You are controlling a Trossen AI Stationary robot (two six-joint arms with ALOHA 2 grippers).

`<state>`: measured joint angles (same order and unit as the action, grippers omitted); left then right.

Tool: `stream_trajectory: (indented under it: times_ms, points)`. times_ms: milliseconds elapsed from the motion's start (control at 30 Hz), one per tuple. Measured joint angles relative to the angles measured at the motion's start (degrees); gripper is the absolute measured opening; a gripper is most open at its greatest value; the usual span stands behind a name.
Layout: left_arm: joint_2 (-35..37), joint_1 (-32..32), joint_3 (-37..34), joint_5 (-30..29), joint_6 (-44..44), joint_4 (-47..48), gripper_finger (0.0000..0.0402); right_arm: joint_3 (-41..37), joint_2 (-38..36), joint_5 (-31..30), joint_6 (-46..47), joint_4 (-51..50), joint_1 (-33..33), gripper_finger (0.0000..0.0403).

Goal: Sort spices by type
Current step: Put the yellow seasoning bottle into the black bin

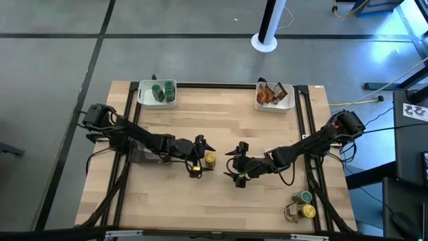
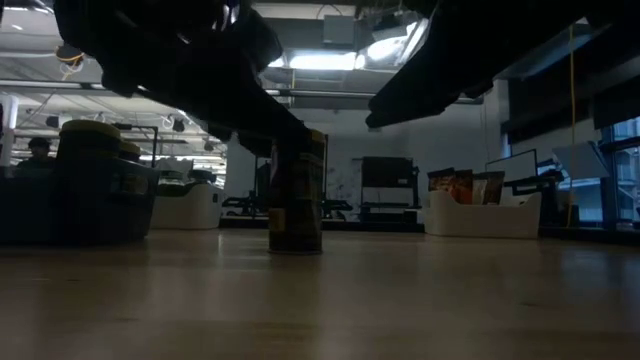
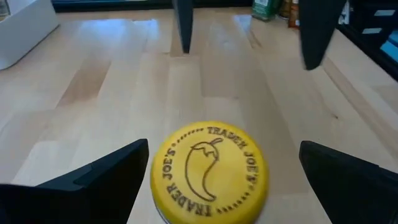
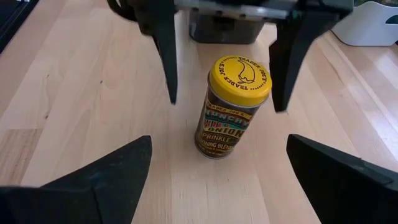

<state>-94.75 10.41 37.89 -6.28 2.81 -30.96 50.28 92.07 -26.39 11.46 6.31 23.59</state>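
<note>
A yellow-lidded spice jar stands upright on its base near the table's middle; it also shows in the right wrist view and the low view. My left gripper is open and lowered around it, one finger on each side of the jar and a gap showing at both. Its wrist view looks down on the yellow lid. My right gripper is open and faces the jar from the table's right, a short way off. Green-lidded jars sit in the far-left white tray. Brown-orange packets sit in the far-right white tray.
A green-lidded jar and a yellow-lidded jar stand near the table's near right corner. A dark tray lies under my left arm. The white trays sit along the far edge. Bare wood lies between them.
</note>
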Motion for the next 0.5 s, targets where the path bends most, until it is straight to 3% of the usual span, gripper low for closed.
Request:
stream_trajectory:
  times_ms: [333,500]
  points:
    - [-2.97,0.00,0.00,0.04,0.73,-2.83,0.0398,-0.02,0.00,-0.04,-0.02,-0.03,0.00,0.0372]
    - [-2.94,-0.38,0.00,0.02,1.81,-2.16,0.0366,-0.02,0.00,-0.07,-0.04,-0.02,0.00,0.0372]
